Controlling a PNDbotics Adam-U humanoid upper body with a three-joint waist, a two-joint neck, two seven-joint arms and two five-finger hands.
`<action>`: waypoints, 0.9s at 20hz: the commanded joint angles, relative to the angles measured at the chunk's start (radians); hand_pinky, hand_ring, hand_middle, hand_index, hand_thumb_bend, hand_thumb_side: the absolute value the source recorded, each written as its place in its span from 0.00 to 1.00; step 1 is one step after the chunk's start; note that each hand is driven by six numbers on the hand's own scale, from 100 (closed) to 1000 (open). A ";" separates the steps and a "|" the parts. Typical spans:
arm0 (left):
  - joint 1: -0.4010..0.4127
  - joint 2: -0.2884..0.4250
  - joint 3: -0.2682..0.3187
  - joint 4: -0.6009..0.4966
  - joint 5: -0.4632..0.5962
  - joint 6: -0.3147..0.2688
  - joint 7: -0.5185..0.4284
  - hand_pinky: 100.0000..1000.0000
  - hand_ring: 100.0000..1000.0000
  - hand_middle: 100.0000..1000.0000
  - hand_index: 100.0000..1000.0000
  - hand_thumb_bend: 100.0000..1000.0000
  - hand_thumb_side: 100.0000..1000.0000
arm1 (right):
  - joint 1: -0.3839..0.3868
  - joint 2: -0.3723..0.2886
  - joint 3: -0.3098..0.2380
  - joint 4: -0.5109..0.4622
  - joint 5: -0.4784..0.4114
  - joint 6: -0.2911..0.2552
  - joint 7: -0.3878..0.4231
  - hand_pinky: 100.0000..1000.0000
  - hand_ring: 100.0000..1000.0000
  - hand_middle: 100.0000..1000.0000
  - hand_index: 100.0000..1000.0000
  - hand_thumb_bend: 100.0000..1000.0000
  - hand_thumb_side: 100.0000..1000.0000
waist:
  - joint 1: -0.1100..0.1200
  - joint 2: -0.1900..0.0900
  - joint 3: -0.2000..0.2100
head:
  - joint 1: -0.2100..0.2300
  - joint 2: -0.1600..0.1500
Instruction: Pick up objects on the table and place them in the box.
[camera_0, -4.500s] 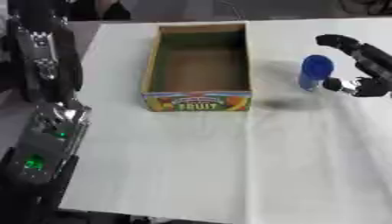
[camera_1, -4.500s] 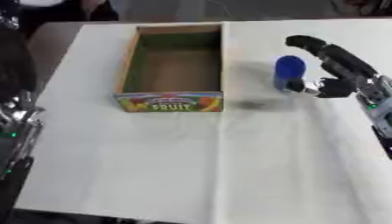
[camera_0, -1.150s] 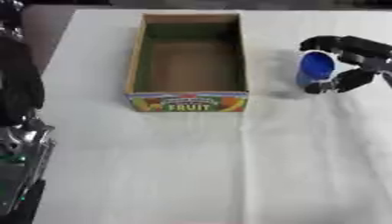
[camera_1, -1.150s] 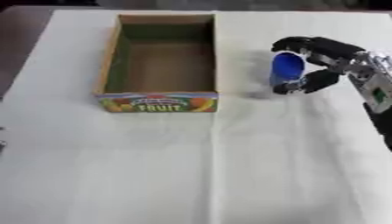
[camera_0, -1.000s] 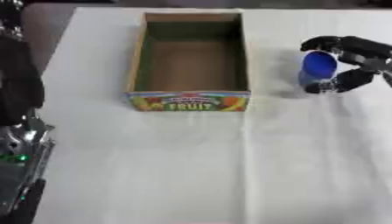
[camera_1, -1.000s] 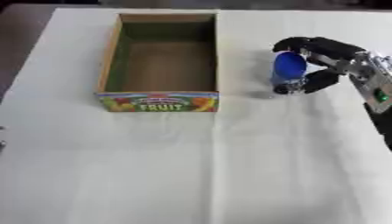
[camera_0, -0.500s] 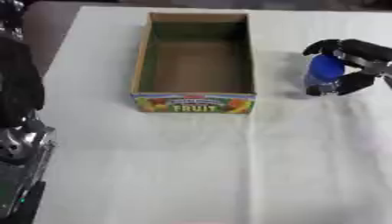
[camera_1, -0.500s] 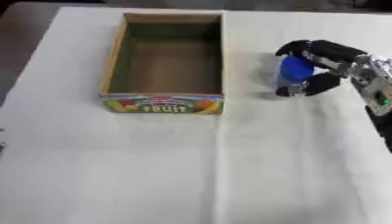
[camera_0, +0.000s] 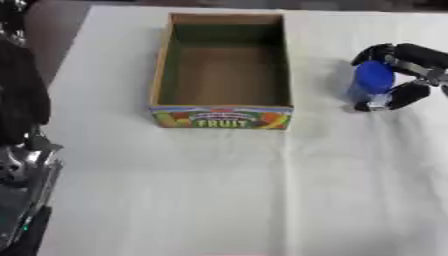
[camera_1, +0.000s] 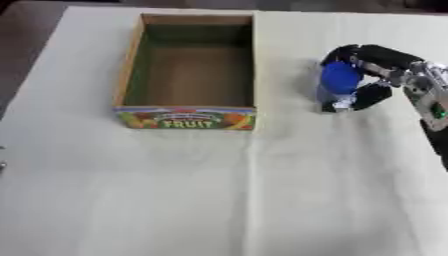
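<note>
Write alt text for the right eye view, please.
The robot's right hand curls around an upright blue container on a white-covered table. To its left sits an open cardboard box, empty, with FRUIT printed on the front.

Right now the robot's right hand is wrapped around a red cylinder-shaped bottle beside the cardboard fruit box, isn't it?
Not quite: the cylinder-shaped bottle is blue, not red, as the right eye view shows. The rest holds: the robot's right hand is wrapped around it, and it stands on the white cloth beside the cardboard fruit box, not in it.
</note>
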 joint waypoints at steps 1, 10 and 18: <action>-0.007 0.006 0.004 -0.014 0.004 -0.002 -0.004 0.88 0.71 0.93 0.86 0.34 0.81 | -0.011 -0.027 -0.010 0.001 -0.045 0.026 0.007 0.05 0.24 0.73 0.81 0.55 0.30 | 0.002 -0.013 -0.004 | -0.011 -0.011; -0.007 0.007 0.004 -0.014 0.005 -0.003 -0.006 0.88 0.71 0.93 0.86 0.34 0.81 | 0.001 -0.020 -0.016 0.000 -0.184 0.062 -0.058 0.00 0.00 0.33 0.45 0.45 0.21 | 0.006 -0.012 -0.006 | -0.014 -0.013; -0.011 0.006 0.004 -0.014 0.008 -0.004 -0.008 0.89 0.71 0.93 0.86 0.34 0.81 | 0.010 -0.008 -0.008 0.009 -0.286 0.085 -0.265 0.00 0.00 0.11 0.35 0.31 0.24 | 0.005 -0.012 -0.003 | -0.012 -0.010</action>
